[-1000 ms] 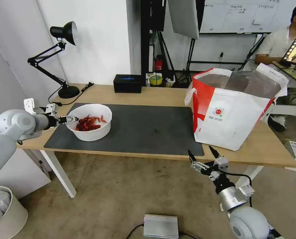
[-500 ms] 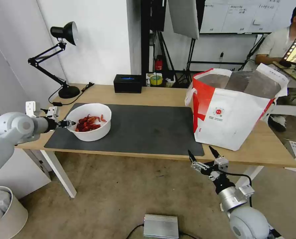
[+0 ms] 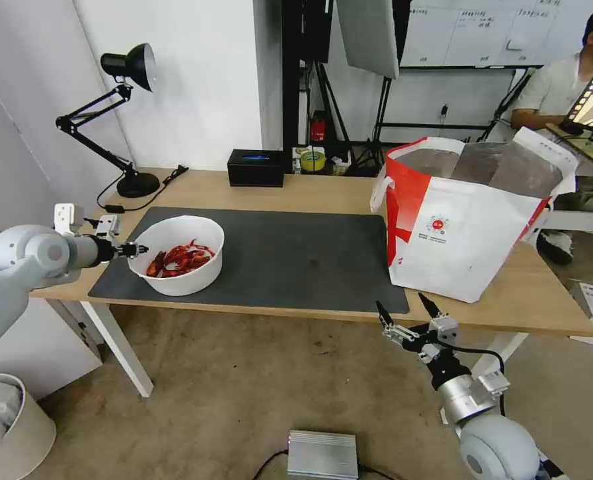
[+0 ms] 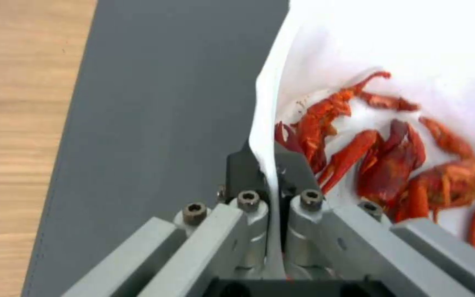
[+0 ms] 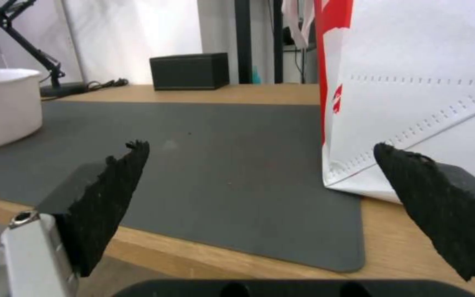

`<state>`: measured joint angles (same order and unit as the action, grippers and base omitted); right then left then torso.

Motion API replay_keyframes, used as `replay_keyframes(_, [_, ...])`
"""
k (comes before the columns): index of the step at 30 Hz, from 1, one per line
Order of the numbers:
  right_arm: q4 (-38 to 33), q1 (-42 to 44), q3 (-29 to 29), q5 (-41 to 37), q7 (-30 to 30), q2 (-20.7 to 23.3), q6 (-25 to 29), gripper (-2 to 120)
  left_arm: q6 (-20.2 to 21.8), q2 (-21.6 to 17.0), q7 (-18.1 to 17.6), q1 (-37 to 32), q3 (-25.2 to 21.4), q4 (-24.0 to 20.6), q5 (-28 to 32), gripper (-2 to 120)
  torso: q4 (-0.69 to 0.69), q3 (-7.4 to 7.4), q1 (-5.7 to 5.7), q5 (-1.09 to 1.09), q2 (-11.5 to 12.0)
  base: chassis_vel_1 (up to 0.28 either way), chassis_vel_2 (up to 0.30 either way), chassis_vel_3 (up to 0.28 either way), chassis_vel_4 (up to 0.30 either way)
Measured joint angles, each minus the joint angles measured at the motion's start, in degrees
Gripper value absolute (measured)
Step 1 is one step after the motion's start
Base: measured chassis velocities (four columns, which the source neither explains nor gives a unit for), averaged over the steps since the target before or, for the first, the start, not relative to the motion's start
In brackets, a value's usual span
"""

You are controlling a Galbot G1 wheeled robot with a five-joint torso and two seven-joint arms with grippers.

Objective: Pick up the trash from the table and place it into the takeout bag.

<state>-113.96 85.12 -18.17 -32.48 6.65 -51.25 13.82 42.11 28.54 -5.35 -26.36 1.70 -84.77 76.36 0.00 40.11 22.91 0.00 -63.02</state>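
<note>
We list, from the left. Desk lamp (image 3: 126, 100): black, jointed, its base on the far left corner of the worktop (image 3: 310, 190).

Left pincer (image 3: 135, 250): at the left side of the worktop, reaching in slanted downward from the left arm. In the left wrist view we see its fingers (image 4: 292, 173) clamped together on the thin left rim of the bowl (image 4: 413, 41), one finger outside the wall and one inside.

Bowl (image 3: 176, 257): white, round, over the front left corner of the dark grey mat (image 3: 290, 257); we cannot tell whether it rests on the mat or is raised a little. It holds red crayfish shells (image 3: 176, 259), gathered toward the pincer's side.

Black box (image 3: 256, 167): rectangular, at the far edge of the worktop, behind the mat.

Right pincer (image 3: 408, 312): in front of the worktop's near edge and above its level, fingers spread wide apart and holding nothing. In the right wrist view we see its black pads (image 5: 111, 194) pointing across the mat, with the bowl (image 5: 1, 107) well off to one side.

Takeout bag (image 3: 470, 220): white with red side panel and small round red logo, standing upright on the right part of the worktop, its mouth open and the foil lining showing. Its lower left corner overlaps the mat's right edge.
</note>
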Motion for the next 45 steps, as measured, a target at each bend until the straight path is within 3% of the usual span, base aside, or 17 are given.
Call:
replay_keyframes(5, [0.00, 0.00, 0.00, 0.00, 0.00, 0.00, 0.00, 100, 0.02, 0.75, -2.48, -1.20, -4.27, -3.37, 4.98, 0, 0.00, 0.00, 0.00, 0.00, 0.00, 0.000, 0.000, 0.000, 0.000])
replay_keyframes(11, [0.00, 0.00, 0.00, 0.00, 0.00, 0.00, 0.00, 100, 0.04, 1.34, -4.60, 0.63, -4.99, -5.95, 8.22, 0, 0.01, 0.00, 0.00, 0.00, 0.00, 0.000, 0.000, 0.000, 0.000])
replay_keyframes(14, [0.00, 0.00, 0.00, 0.00, 0.00, 0.00, 0.00, 100, 0.04, 2.05, -7.42, 3.41, -4.63, -7.68, 11.66, 0, 0.00, 0.00, 0.00, 0.01, 0.00, 0.000, 0.000, 0.000, 0.000])
replay_keyframes(20, [0.00, 0.00, 0.00, 0.00, 0.00, 0.00, 0.00, 100, 0.04, 4.06, -13.20, 12.76, 0.37, -9.81, 19.06, 0, 0.00, 0.00, 0.00, 0.01, 0.00, 0.000, 0.000, 0.000, 0.000])
replay_keyframes(27, [0.00, 0.00, 0.00, 0.00, 0.00, 0.00, 0.00, 100, 0.05, 7.72, -16.64, 20.26, 6.52, -10.48, 21.42, 0, 0.00, 0.00, 0.01, 0.01, 0.00, 0.000, 0.000, 0.000, 0.000])
replay_keyframes(36, [0.00, 0.00, 0.00, 0.00, 0.00, 0.00, 0.00, 100, 0.04, 15.29, -18.70, 30.68, 13.76, -7.86, 22.86, 0, -0.01, 0.01, 0.01, 0.02, 0.00, 0.000, 0.000, 0.000, 0.000])
replay_keyframes(45, [0.00, 0.00, 0.00, 0.00, 0.00, 0.00, 0.00, 100, 0.03, 22.60, -19.68, 35.58, 17.08, -4.67, 23.17, 0, -0.01, 0.01, 0.01, 0.02, 0.00, 0.000, 0.000, 0.000, 0.000])
